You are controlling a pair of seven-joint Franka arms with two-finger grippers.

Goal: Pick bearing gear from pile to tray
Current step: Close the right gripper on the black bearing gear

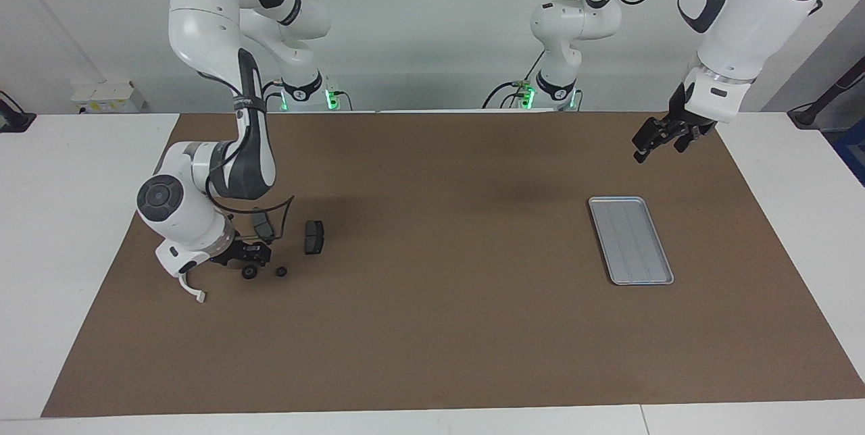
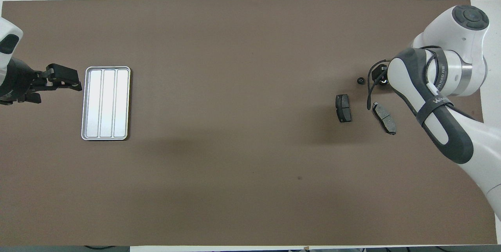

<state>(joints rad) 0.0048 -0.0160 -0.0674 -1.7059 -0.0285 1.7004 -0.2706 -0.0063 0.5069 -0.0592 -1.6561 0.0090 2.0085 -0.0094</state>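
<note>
Bright, even overhead light; soft shadows on the mat (image 1: pixel 432 327); sharp focus.

right gripper (image 2: pixel 379 75) mostly hidden under its arm, left arm (image 2: pixel 8 72) cut off at frame edge

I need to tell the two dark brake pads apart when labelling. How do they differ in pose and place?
The brake pad nearer the table's middle lies about square to the table's edges, clear of the right arm. The second brake pad lies slanted, partly under the right arm in the facing view, closer to the right arm's end of the table. Both are dark grey, flat on the mat and untouched.
</note>
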